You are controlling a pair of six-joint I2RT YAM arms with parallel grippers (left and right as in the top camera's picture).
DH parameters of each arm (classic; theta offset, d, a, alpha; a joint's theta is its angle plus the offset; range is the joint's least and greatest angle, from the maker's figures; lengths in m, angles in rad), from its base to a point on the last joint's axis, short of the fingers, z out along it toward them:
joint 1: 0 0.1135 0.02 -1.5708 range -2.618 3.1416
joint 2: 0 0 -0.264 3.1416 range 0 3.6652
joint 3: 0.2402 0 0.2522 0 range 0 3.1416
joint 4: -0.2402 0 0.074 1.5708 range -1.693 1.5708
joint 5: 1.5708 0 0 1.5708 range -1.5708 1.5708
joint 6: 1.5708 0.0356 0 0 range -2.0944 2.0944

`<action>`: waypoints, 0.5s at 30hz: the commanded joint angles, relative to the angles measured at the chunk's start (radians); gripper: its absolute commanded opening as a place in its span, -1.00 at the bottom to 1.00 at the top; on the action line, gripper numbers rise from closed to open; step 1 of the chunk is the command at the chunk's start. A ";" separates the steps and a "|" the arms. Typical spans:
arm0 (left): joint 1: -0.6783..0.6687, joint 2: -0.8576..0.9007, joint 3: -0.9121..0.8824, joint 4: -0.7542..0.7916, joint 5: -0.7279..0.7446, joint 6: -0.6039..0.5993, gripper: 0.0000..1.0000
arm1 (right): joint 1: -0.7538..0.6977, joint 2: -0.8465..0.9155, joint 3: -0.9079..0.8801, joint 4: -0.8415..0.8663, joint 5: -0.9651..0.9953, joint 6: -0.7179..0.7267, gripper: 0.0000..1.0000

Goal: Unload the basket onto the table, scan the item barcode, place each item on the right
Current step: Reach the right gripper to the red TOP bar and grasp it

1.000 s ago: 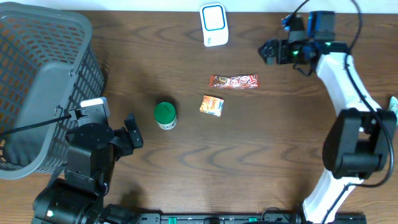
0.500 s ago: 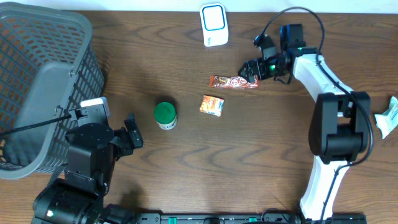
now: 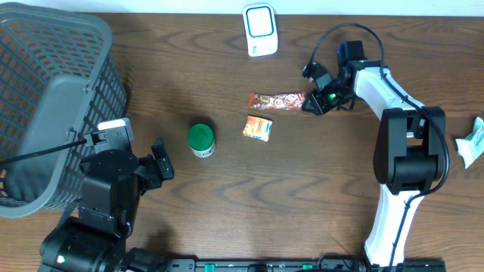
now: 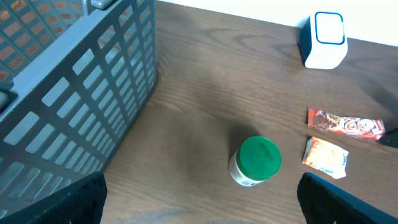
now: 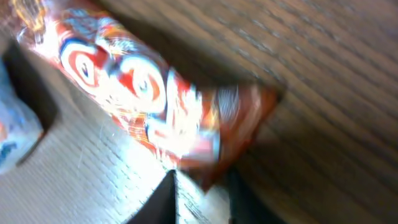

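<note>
Dark wooden tabletop [image 3: 302, 196]: the left gripper [image 3: 161, 160] is held wide open at left. Right of centre lies the red foil-wrapped snack bar [image 3: 276, 100], judged light, crinkly, best pinched at its sealed end; whether the right gripper [image 3: 316, 101] there is clamped cannot be told.

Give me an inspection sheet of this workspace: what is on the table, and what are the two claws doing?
Surface: dark wood table, no spills seen.
Job's things: white-and-blue scanner at the far edge; red snack bar, orange packet and green-lidded jar lying apart mid-table.
Clutter: grey basket on the left; white packet at the right edge.
Grippers: left gripper open, near the basket, holding nothing; right gripper at the snack bar's right end, grip unclear because its wrist view is blurred.
Cables: black cable looping above the right arm.
Surroundings: nothing seen.
</note>
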 commanded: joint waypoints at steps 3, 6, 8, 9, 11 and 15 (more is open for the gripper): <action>0.005 -0.001 0.015 0.001 -0.010 -0.004 0.96 | -0.001 0.016 -0.004 0.033 -0.007 -0.040 -0.93; 0.005 -0.001 0.015 0.000 -0.010 -0.004 0.96 | -0.001 0.016 0.014 0.040 -0.008 0.012 0.56; 0.005 -0.001 0.015 0.000 -0.010 -0.004 0.96 | -0.001 0.016 0.041 0.023 -0.008 0.042 0.94; 0.005 -0.001 0.015 0.000 -0.010 -0.004 0.96 | -0.001 0.016 0.060 0.020 -0.008 0.068 0.99; 0.005 -0.001 0.015 0.000 -0.010 -0.004 0.96 | -0.001 0.016 0.093 0.023 -0.008 0.118 0.98; 0.005 -0.001 0.015 0.000 -0.010 -0.004 0.96 | 0.015 0.017 0.111 0.074 0.013 0.147 0.98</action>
